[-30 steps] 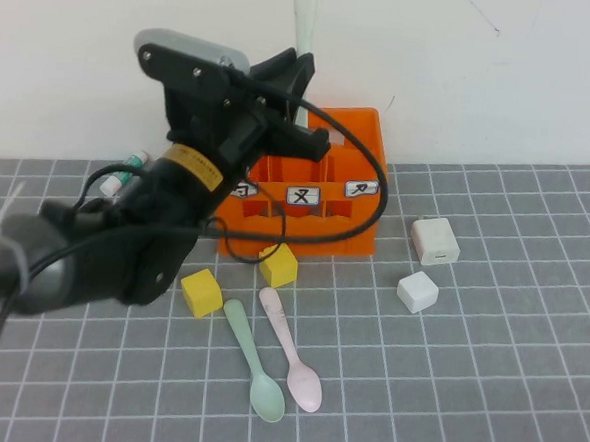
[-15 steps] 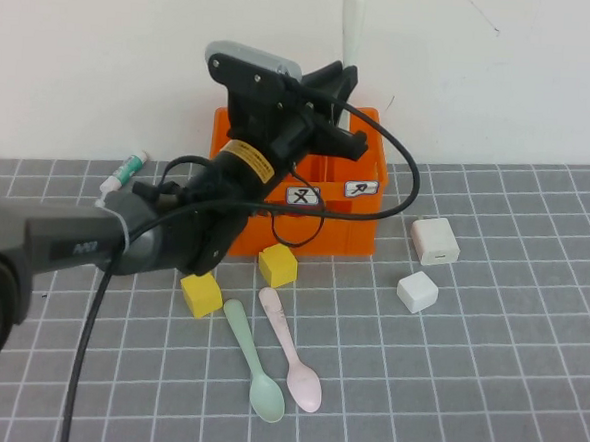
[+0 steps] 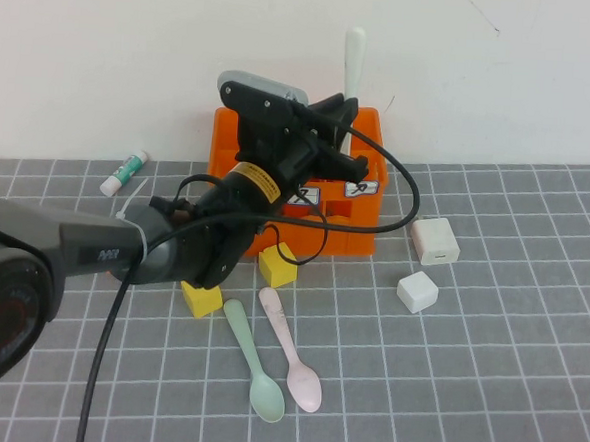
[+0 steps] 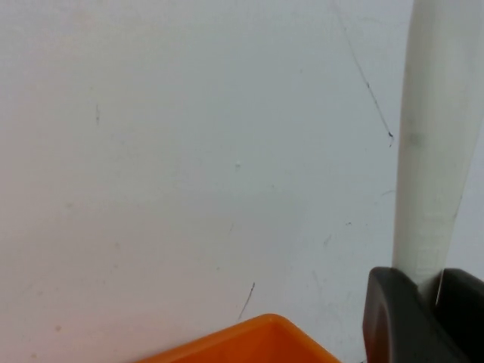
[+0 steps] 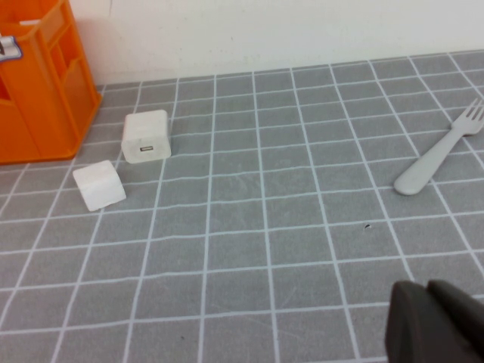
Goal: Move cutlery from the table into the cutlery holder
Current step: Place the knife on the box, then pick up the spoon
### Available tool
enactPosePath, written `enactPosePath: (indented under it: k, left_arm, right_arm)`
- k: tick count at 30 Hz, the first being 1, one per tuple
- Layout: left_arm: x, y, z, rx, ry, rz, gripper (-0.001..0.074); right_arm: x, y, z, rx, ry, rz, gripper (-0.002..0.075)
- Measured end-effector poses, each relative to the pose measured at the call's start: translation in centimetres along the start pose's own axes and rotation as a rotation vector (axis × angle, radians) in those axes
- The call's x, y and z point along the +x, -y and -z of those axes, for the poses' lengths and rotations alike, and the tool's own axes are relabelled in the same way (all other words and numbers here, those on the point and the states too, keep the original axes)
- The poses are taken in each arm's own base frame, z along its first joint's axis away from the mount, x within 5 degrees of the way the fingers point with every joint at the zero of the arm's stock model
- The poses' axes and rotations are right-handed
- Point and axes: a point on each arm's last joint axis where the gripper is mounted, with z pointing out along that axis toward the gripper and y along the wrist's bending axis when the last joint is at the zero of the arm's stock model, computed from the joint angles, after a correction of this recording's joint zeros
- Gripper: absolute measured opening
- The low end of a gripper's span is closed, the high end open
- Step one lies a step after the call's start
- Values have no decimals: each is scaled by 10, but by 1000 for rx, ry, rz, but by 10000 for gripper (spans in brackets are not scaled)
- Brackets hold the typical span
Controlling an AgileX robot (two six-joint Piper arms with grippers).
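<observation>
Since a second ago the left arm has moved down and to the right at the crate, and the left gripper (image 3: 342,134) now hangs directly over the cutlery holder (image 3: 359,235) — the orange crate against the white wall. Its fingers are closed on the cream-white knife (image 3: 354,59), which stands upright and pokes well above the crate's rim. From the left wrist view the knife (image 4: 435,151) rises as a pale bar out of the dark fingers (image 4: 393,318), with one orange corner of the holder (image 4: 257,340) below. Whether the knife's lower end is already inside a compartment cannot be told, since the arm hides it.

On the table (image 3: 485,393) in front of the crate lie the mint-green spoon (image 3: 254,362) and the pale pink spoon (image 3: 290,348), side by side, bowls toward the near edge, very close but seemingly not touching. Two yellow cubes sit just beyond their handles — one (image 3: 277,265) near the crate's front, the other (image 3: 201,299) partly under the arm. A white charger block (image 3: 435,241) and a white cube (image 3: 418,291) rest to the right of the crate, near each other. A white-and-green tube (image 3: 125,172) lies at the back left by the wall.

The right gripper (image 5: 439,325) is out of the high view; its dark tip shows in its own wrist view, pressed shut and holding nothing, well above the tiles. A pale fork (image 5: 440,149) lies on the tiles ahead of it, well apart from the crate.
</observation>
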Motion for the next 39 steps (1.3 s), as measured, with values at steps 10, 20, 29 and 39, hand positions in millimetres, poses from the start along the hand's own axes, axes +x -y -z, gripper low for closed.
enactPosePath:
  k: [10,20,29,39]
  left_arm:
    - [2,-1,0,-10,-25,-28,51]
    - [-16,4,3,-33,-111,-53,286]
    - [-101,29,51,-142,-287,-92,208]
    - [-140,47,138,-219,-410,-106,6]
  right_arm:
    - [0,0,0,0,0,0,-3]
    - [0,0,0,0,0,0,-3]
    - [0,0,0,0,0,0,-3]
    - [0,0,0,0,0,0,-3]
